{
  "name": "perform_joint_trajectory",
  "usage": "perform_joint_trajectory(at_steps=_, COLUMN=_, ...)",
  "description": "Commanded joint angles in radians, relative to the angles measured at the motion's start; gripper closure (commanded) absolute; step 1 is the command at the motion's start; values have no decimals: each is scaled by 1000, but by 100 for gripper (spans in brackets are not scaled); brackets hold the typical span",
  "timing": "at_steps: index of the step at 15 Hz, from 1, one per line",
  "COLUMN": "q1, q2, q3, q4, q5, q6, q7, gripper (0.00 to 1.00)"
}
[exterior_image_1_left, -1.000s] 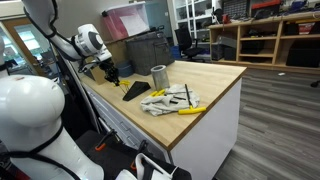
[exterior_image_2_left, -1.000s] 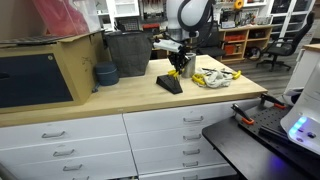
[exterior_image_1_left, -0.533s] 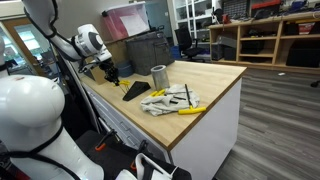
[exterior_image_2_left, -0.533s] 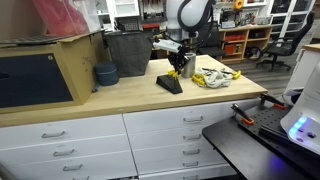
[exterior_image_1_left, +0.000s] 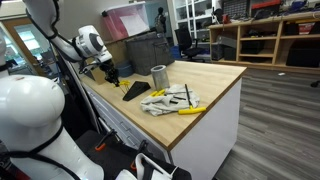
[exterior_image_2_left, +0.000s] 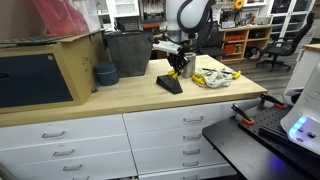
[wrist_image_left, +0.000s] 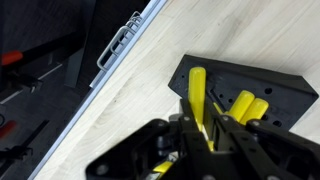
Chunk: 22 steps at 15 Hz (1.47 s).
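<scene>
My gripper is shut on a yellow-handled tool, which sticks out between the two fingers over a black wedge-shaped tool holder. Two more yellow handles stand in the holder just beside the held tool. In both exterior views the gripper hangs low over the holder on the wooden benchtop. Whether the tool's end touches the holder I cannot tell.
A metal cup and a crumpled white cloth with yellow-handled tools lie beyond the holder. A dark bin, a blue bowl and a cardboard box stand along the bench. The bench edge runs close by.
</scene>
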Motion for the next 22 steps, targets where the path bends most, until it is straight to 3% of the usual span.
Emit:
perform_joint_trajectory(at_steps=1, q1=-6, q2=16, q3=9, q4=21, q5=11, q6=14, q7=-23, gripper=96)
perform_joint_trajectory(at_steps=22, q1=-1, q2=32, q3=5, q4=42, q5=40, q6=1, q7=-51, gripper=96)
